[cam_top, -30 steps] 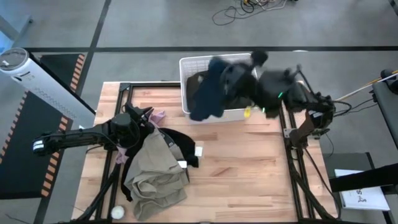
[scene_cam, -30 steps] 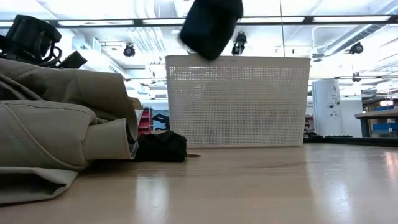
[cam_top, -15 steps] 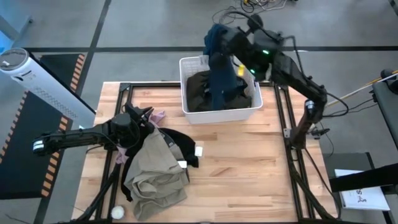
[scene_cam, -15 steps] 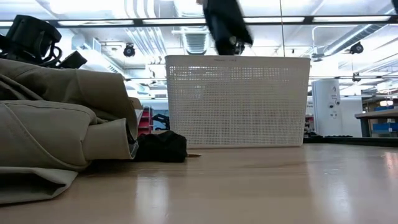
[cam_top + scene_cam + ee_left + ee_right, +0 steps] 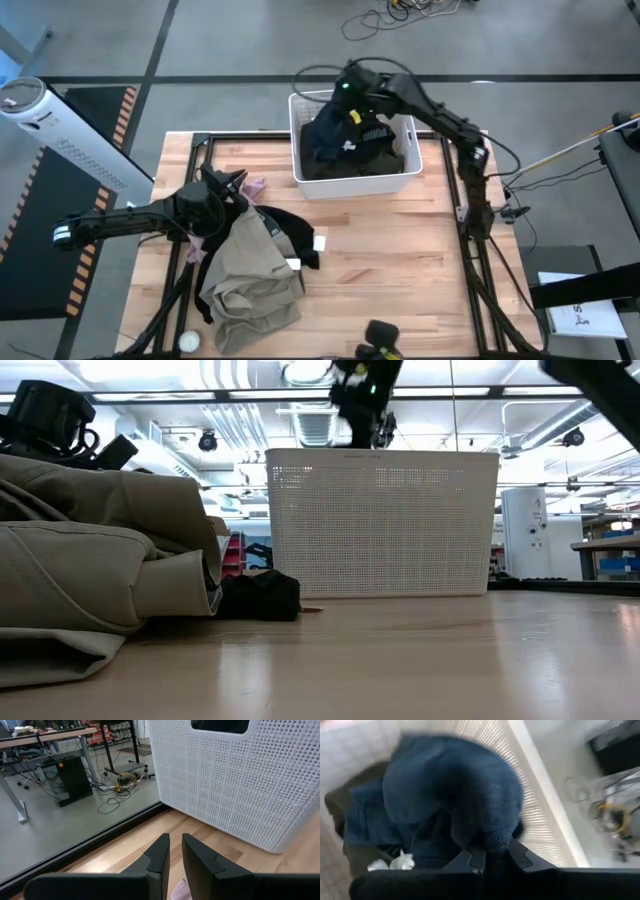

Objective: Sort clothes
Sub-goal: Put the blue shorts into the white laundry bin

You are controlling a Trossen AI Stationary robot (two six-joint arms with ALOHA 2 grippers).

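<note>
Since the earlier frames the right arm has swung back over the white basket (image 5: 352,183) at upper centre of the high view, and the navy garment (image 5: 326,135) is now sagging down inside it. The right gripper (image 5: 488,851) is still pinching that navy cloth, so the step in hand is prob. the drop. Next it needs to let go and lift clear, while the left gripper (image 5: 173,845), fingers nearly together w/ nothing between, is waiting at mid-left by the beige-khaki (image 5: 245,275), black (image 5: 296,232) and pink (image 5: 254,187) clothes.

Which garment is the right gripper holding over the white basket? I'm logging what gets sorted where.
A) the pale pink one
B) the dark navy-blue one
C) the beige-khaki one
B: the right gripper pinches the dark navy-blue garment inside the white basket, while the beige-khaki garment lies on the table.
</note>
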